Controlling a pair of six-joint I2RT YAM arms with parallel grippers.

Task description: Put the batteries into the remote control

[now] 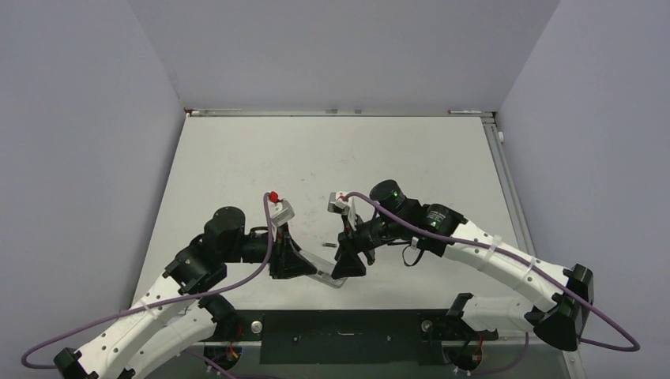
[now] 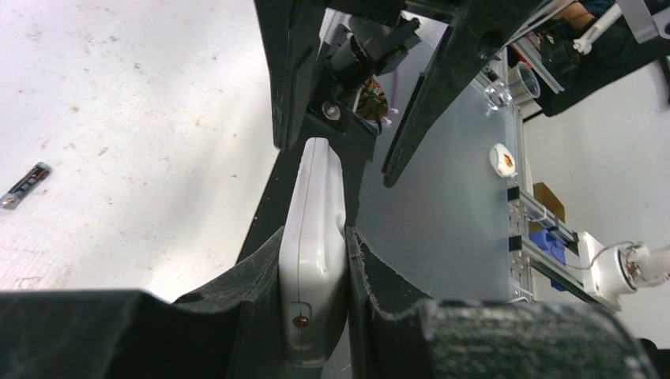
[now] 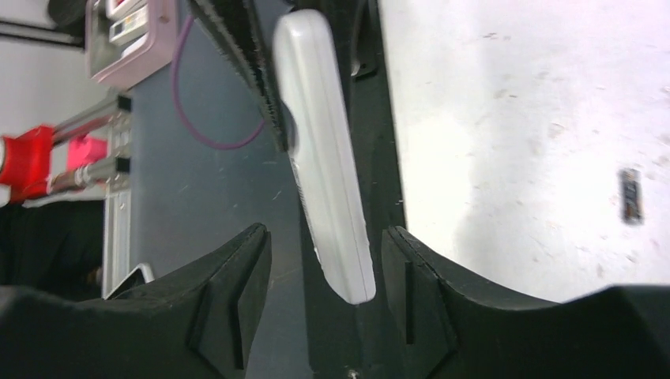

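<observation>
the left gripper [image 2: 314,237] is clamped on one end of the remote control [image 2: 314,181], holding it near the middle of the table's [image 1: 237,158] near edge, probably to steady it for loading. one battery [image 1: 329,245] lies loose on the table just beyond. the right gripper [image 3: 324,233] straddles the remote's other end, fingers apart and not touching it.

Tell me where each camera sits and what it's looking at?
Top external: high behind the bases, looking down at the table; left arm and right arm show.
Left wrist: on the left arm, facing along the left tool, which clamps the remote control.
Right wrist: on the right arm, facing along the open right tool.
Shared: both wrist views show the remote control and one battery on the table.
</observation>
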